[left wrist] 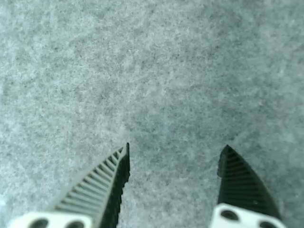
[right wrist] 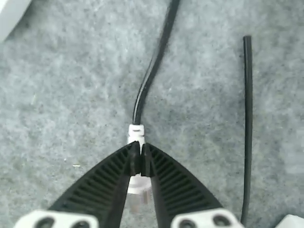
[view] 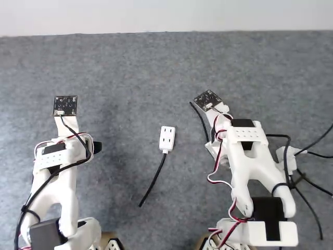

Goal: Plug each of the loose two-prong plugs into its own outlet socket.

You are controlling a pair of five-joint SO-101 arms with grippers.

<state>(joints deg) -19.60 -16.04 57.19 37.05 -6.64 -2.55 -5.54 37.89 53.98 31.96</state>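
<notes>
A white outlet block (view: 167,138) lies flat on the grey carpet between the two arms, its black cord (view: 154,179) trailing toward the near edge. My right gripper (right wrist: 141,148) is shut on nothing, its fingertips touching just above a white two-prong plug (right wrist: 136,136). The plug's black cord (right wrist: 154,61) runs away over the carpet. In the high view the right arm (view: 248,156) stands to the right of the outlet block, with a black cord (view: 200,122) beside it. My left gripper (left wrist: 177,146) hangs open over bare carpet, nothing between its fingers. The left arm (view: 57,166) stands well left of the block.
A second black cable (right wrist: 247,118) lies parallel to the plug's cord, its cut end free. A white corner (right wrist: 10,14) shows at the edge of the right wrist view. Black cables (view: 307,151) spread beside the right arm's base. Open carpet (view: 156,67) stretches beyond the arms.
</notes>
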